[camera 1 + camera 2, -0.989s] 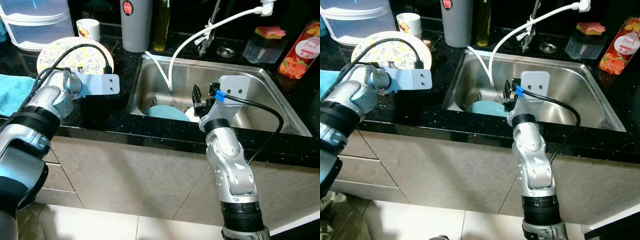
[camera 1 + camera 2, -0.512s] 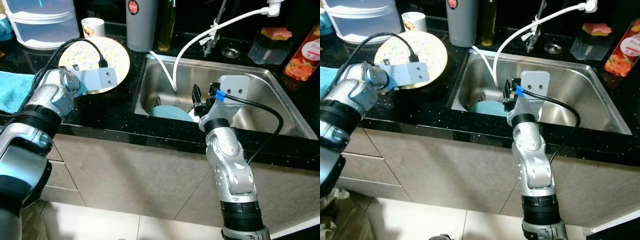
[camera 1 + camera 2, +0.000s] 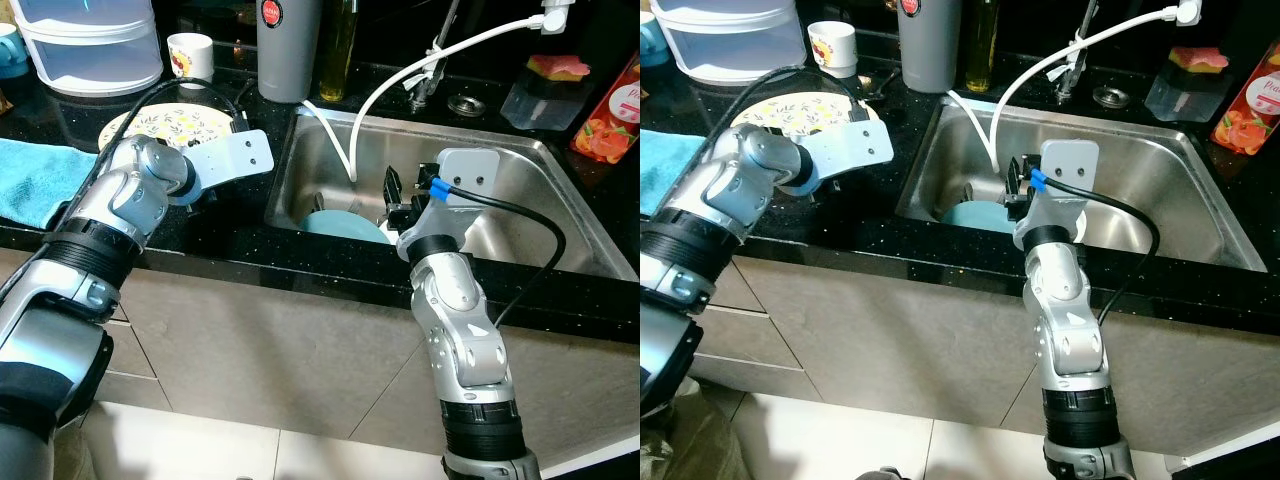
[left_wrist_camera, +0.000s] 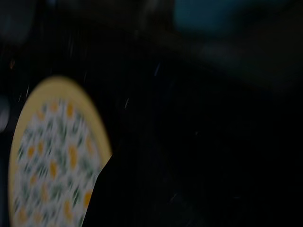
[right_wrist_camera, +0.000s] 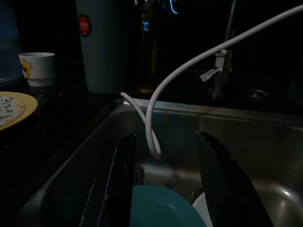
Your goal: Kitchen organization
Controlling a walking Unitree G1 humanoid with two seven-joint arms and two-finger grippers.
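A yellow-rimmed floral plate [image 3: 160, 122] lies flat on the black counter, left of the sink; it shows blurred in the left wrist view too [image 4: 52, 156]. My left arm's wrist mount [image 3: 230, 160] hovers over the plate's right edge and hides the left gripper's fingers. A teal plate [image 3: 338, 222] rests in the steel sink [image 3: 520, 170] beside a white dish [image 3: 384, 233]. My right gripper [image 5: 165, 138] hangs open just inside the sink's front wall, above the teal plate [image 5: 163, 208], with nothing between its fingers.
Along the back of the counter stand a clear container [image 3: 90, 45], a white mug [image 3: 189, 53], a grey tumbler [image 3: 288, 45] and an oil bottle [image 3: 342, 50]. A blue towel [image 3: 35, 175] lies at far left. A white hose [image 3: 400, 75] loops into the sink. A juice carton [image 3: 608, 110] stands right.
My left wrist has swung right, from over the floral plate toward the sink's left rim. The camera has shifted a little. The right arm has stayed still.
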